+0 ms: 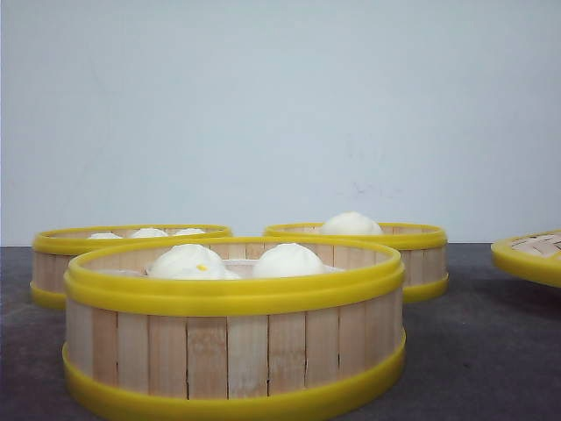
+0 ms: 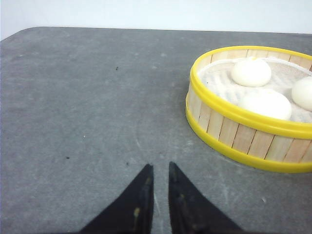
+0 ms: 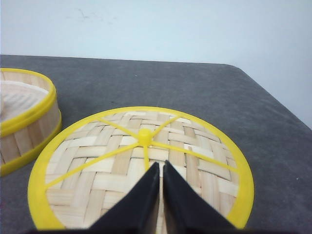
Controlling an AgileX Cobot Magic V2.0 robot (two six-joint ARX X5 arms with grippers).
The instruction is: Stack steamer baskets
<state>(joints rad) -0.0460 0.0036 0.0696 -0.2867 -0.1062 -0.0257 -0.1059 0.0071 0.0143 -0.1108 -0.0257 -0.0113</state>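
Observation:
Three steamer baskets stand on the dark grey table. The nearest one holds three white buns. Behind it, one sits to the left with three buns and one to the right with a single bun. In the left wrist view, my left gripper hangs over bare table short of a three-bun basket, shut to a narrow slit and holding nothing. My right gripper is shut and empty, just above a woven lid, with a basket's wall beside it. Neither gripper shows in the front view.
The round woven lid with a yellow rim and centre knob lies flat at the table's right side. White buns rise above the basket rims. A pale wall stands behind the table. The table's right edge runs close to the lid.

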